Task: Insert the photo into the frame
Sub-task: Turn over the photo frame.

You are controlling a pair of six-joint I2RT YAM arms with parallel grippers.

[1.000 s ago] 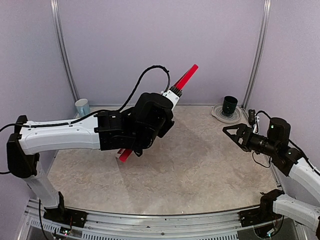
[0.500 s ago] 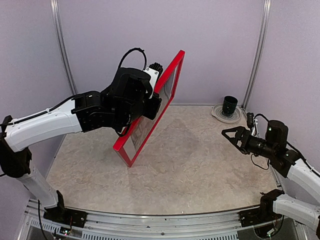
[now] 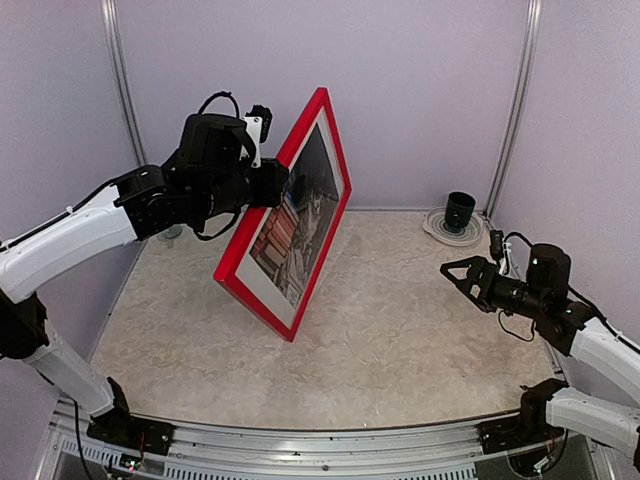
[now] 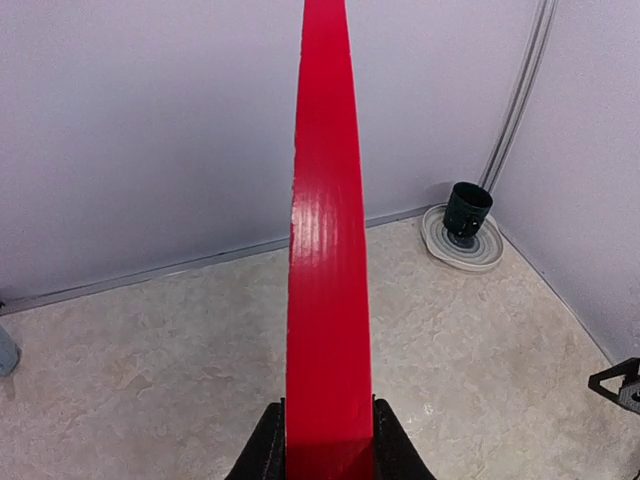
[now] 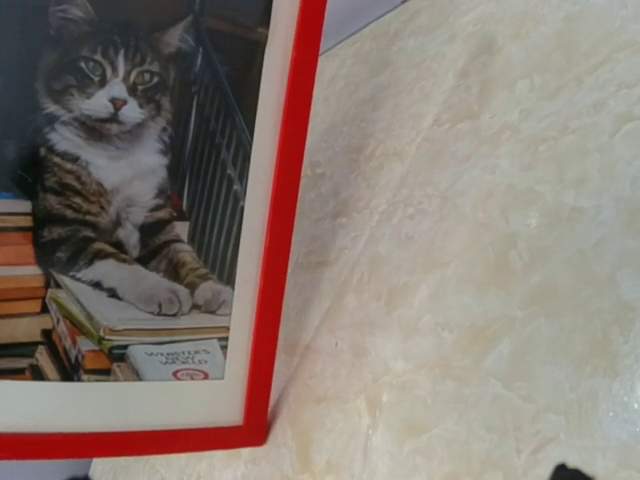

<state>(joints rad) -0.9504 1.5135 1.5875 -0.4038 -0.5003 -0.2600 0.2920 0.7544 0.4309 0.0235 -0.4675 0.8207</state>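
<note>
The red frame hangs tilted over the middle of the table, its face turned to the right. Inside it, behind a white mat, sits the photo of a tabby cat with stacks of books. My left gripper is shut on the frame's upper left rail; the left wrist view shows the red edge pinched between both fingers. The frame's lower corner is at or just above the tabletop. My right gripper is open at the right, well apart from the frame and pointing at it.
A dark green cup stands on a pale dish in the back right corner. A pale blue cup is at the back left wall. Metal posts run up the back wall.
The left arm has lifted and turned the frame from edge-on to face-on, so the cat photo now shows. The right gripper has barely moved.
</note>
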